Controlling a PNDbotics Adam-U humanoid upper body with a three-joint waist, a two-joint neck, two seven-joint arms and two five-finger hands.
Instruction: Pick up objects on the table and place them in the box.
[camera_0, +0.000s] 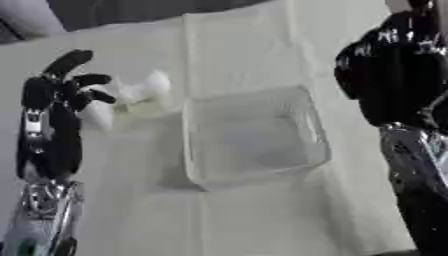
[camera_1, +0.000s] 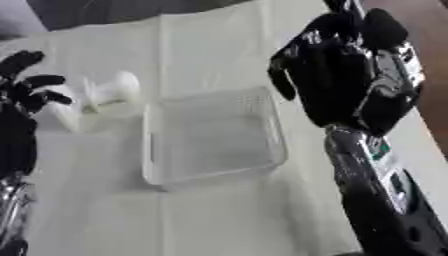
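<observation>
left hand (camera_0: 54, 97) at left edge of tabletop (camera_0: 262, 220), fingers spread and part curled, holding nothing. white objects (camera_0: 144, 90) lie just beyond its fingertips, toward far side and slightly toward centre; whether touching, cannot tell. their long axis seems to run left to right. clear box (camera_0: 254, 135) sits just beside objects, at tabletop centre, looks empty. right hand (camera_1: 328, 75) hangs over box's right side, fingers curled nearly closed, empty. left hand nearer objects.

white tablecloth (camera_0: 262, 220), dark backdrop (camera_0: 131, 10) behind
</observation>
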